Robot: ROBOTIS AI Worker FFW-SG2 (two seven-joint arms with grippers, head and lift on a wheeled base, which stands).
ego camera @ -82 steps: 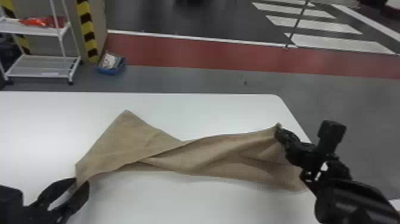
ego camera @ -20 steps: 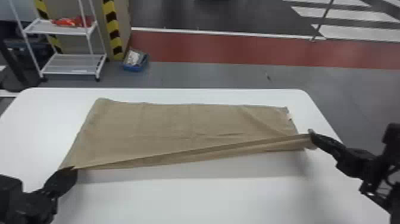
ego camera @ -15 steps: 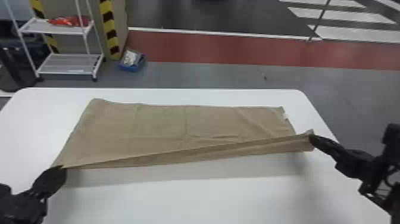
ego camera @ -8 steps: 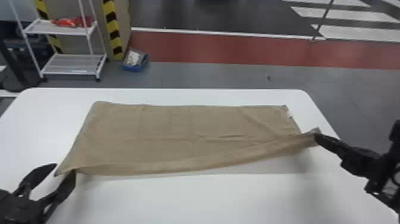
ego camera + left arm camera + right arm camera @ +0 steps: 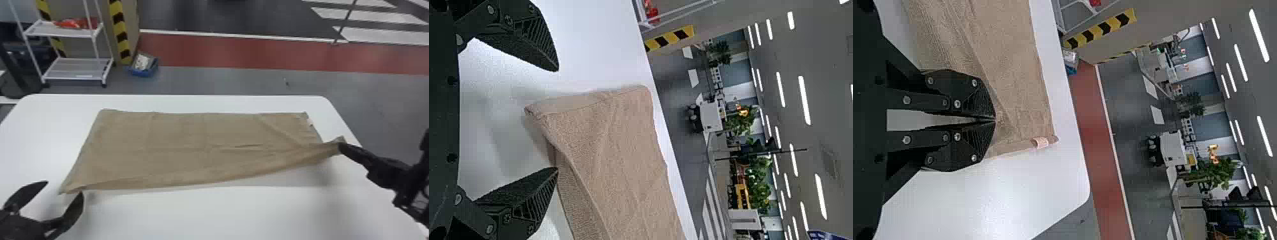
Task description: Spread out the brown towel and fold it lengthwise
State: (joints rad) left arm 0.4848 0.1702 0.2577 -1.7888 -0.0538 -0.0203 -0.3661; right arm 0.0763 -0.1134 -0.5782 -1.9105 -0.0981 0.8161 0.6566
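Brown towel [image 5: 178, 137] mostly flat, near right corner lifted, my left claw [image 5: 64, 187] wide open, empty, right claw [image 5: 341, 147] pinched on that corner

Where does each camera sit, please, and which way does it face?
Head view: on the head, facing forward and down at the brown towel; left fingers and right fingers show.
Left wrist view: on that wrist, facing the towel's left end; open fingers show.
Right wrist view: on that wrist, facing its right end; closed fingers show.
All share the towel and table.
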